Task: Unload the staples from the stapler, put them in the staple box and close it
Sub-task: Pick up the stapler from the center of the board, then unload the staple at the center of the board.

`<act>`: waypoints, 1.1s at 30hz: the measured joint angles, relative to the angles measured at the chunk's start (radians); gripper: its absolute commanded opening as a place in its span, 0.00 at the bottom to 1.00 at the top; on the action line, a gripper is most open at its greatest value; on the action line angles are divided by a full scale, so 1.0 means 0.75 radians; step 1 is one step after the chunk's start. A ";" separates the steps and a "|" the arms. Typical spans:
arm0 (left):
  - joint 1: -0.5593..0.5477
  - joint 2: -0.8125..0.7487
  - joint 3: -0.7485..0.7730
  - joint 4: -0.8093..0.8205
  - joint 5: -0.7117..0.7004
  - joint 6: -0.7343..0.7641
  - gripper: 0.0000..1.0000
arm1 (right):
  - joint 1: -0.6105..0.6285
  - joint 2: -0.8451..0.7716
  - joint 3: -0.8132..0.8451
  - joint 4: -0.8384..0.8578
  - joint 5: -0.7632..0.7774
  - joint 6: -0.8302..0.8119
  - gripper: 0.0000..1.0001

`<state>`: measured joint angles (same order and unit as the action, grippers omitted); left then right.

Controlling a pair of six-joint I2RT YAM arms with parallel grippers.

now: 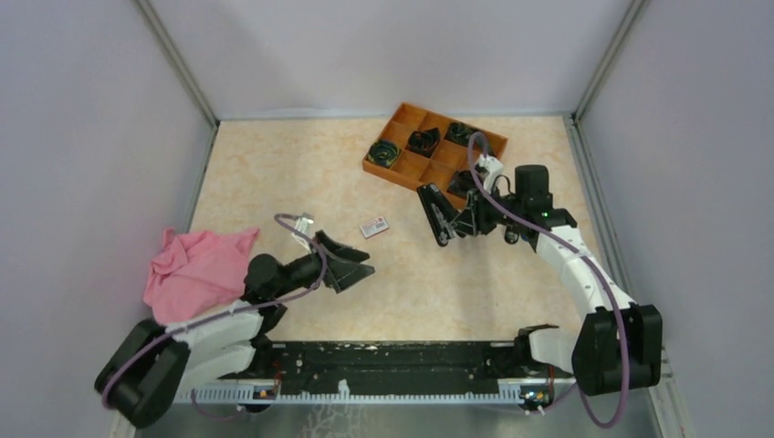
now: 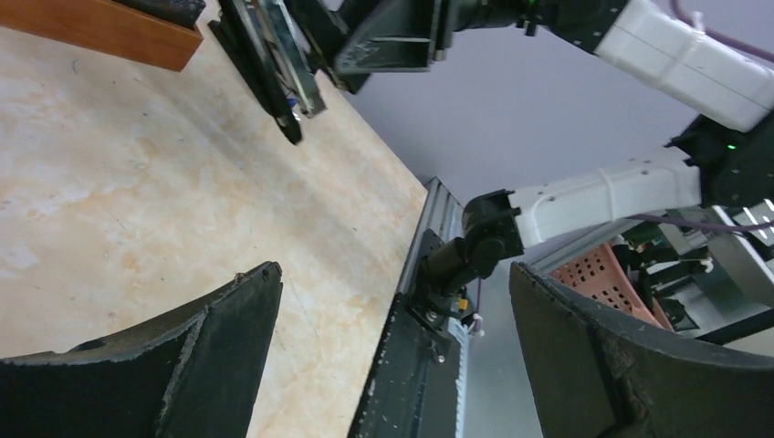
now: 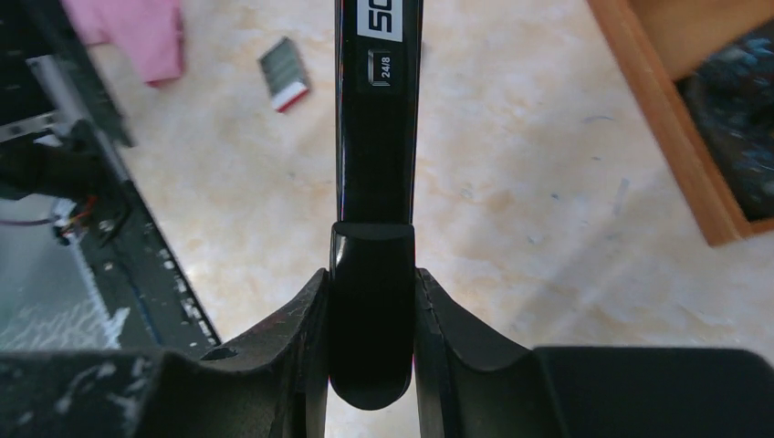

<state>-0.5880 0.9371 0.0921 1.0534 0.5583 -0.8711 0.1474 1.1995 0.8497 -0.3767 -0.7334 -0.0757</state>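
The beige marbled surface (image 1: 274,173) lies inside pale grey walls (image 1: 91,109). A black rail (image 1: 392,358) runs along its near edge. The right fingers (image 3: 287,338) are closed part-way and clamp a long black stapler (image 3: 376,137) right of centre in the top view, just below an orange compartmented tray (image 1: 388,173). The staples cannot be made out. The left fingers (image 2: 219,338) stand fully apart at lower left, holding nothing. A small white-and-red box (image 1: 373,226) lies at centre. A crumpled pink cloth (image 1: 196,269) lies at the left edge.
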 measured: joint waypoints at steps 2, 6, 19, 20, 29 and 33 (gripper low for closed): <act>-0.022 0.158 0.044 0.084 -0.017 0.035 0.99 | -0.003 -0.040 -0.036 0.043 -0.098 0.025 0.00; -0.048 0.398 0.126 0.278 -0.037 0.081 1.00 | -0.011 -0.111 -0.095 0.118 -0.284 0.085 0.00; -0.191 0.900 0.413 0.609 -0.109 0.140 1.00 | -0.085 -0.142 -0.201 0.485 -0.639 0.397 0.00; -0.197 0.921 0.429 0.610 -0.112 0.139 0.99 | -0.086 -0.142 -0.202 0.493 -0.645 0.407 0.00; -0.263 1.069 0.537 0.610 -0.142 0.106 0.99 | -0.087 -0.142 -0.223 0.645 -0.730 0.520 0.00; -0.293 1.087 0.571 0.611 -0.148 0.097 0.98 | -0.087 -0.142 -0.226 0.666 -0.741 0.538 0.00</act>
<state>-0.8078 1.7523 0.5205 1.5116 0.4477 -0.7986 0.0818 1.0931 0.6800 0.1226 -1.2892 0.3275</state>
